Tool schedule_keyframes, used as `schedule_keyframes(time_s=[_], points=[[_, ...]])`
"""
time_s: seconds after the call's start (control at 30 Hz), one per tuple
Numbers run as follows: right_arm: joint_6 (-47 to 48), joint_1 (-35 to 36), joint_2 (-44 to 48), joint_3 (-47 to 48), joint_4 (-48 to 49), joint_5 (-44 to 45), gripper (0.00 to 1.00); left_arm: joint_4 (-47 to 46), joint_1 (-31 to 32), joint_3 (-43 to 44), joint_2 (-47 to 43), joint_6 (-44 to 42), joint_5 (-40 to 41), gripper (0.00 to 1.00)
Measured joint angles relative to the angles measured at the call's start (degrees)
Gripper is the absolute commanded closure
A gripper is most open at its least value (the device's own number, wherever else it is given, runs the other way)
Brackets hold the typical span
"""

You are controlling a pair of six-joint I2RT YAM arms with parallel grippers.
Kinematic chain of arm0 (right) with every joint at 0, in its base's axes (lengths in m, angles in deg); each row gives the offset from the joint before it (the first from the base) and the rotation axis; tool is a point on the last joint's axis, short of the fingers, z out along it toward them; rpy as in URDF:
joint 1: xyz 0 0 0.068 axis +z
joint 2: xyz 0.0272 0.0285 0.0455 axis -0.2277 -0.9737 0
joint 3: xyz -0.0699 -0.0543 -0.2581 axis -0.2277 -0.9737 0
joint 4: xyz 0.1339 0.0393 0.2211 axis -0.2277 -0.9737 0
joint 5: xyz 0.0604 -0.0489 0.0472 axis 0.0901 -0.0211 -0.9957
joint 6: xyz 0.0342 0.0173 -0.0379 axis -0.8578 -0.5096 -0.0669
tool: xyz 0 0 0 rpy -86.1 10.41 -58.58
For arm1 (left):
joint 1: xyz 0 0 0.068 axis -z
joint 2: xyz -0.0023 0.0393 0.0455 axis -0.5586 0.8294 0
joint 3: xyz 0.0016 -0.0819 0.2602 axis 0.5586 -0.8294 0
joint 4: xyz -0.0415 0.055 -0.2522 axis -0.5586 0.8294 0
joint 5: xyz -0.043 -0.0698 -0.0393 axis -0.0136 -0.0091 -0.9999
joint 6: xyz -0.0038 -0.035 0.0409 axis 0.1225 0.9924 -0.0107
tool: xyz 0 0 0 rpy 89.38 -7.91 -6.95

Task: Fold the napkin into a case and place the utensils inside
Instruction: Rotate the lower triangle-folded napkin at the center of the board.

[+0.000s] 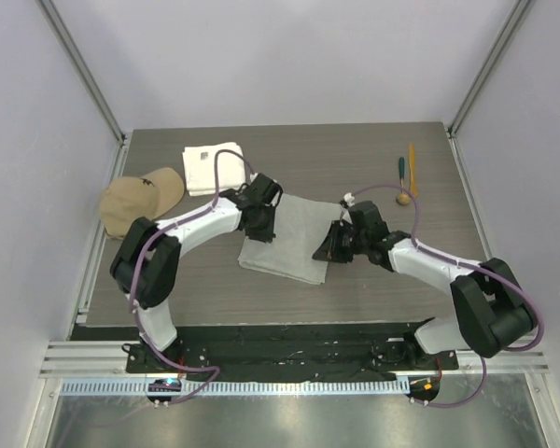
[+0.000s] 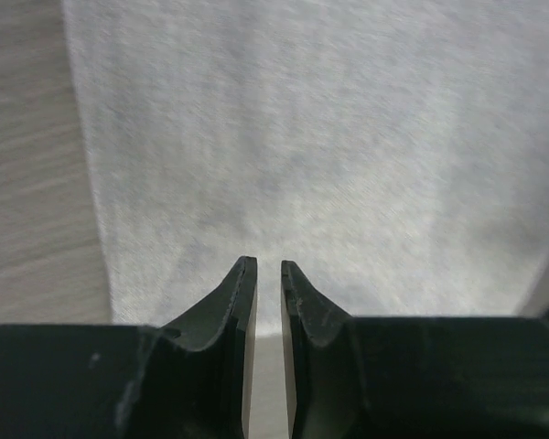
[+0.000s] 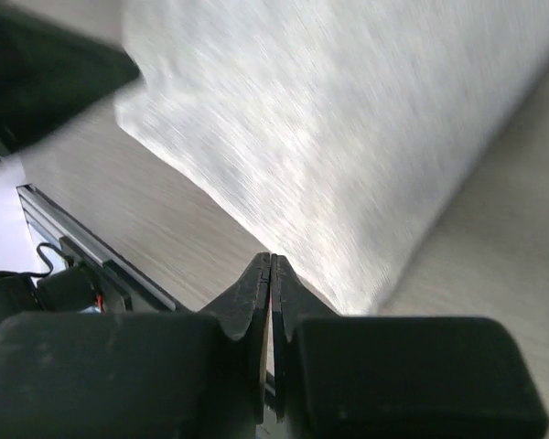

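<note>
The dark wood-grain bench (image 1: 429,271) carries everything. At its centre the light-grey napkin (image 1: 294,238) lies flat as a slightly skewed rectangle. It is not yet a narrow case. A tan cap (image 1: 135,198) sits at 9 o'clock from the napkin, by the bench's edge, and a folded white towel (image 1: 205,166) lies at 11 o'clock, just beside the cap. The left hand (image 1: 259,229) is over the napkin's 10 o'clock corner, its fingers a narrow slit apart with no cloth seen between them. The right hand (image 1: 325,250) is at the napkin's 4 o'clock edge, fingers pressed together; whether any cloth is pinched cannot be told. The utensils lie at 2 o'clock, well apart from the napkin: an orange-yellow stick (image 1: 413,157), a teal-handled piece (image 1: 401,171) and a round wooden bowl (image 1: 404,198).
</note>
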Motion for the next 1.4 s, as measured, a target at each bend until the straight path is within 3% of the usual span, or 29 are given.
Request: schedule_keyframes(time_s=[0.2,0.47,1.07,1.4], points=[[7.1,-1.2,-7.8,9.3,-1.3,0.1,0.92,-6.7,0.5,-9.5,-8.8,7.0,-8.0,0.81],[10.3,-1.4,-13.3,6.5,-2.5,-0.1,0.92,-12.2,0.8,-20.3,-10.7,13.8,-11.6,0.82],[11.9,-1.4,-12.6,5.4,-0.7,-0.1,0.93,-12.0,0.8,-20.3,-16.2,14.5,-10.5,0.82],[13.1,-1.4,-13.0,7.7,-4.2,0.9,0.92,-12.5,-1.8,-18.3,-12.4,14.1,-9.8,0.87]])
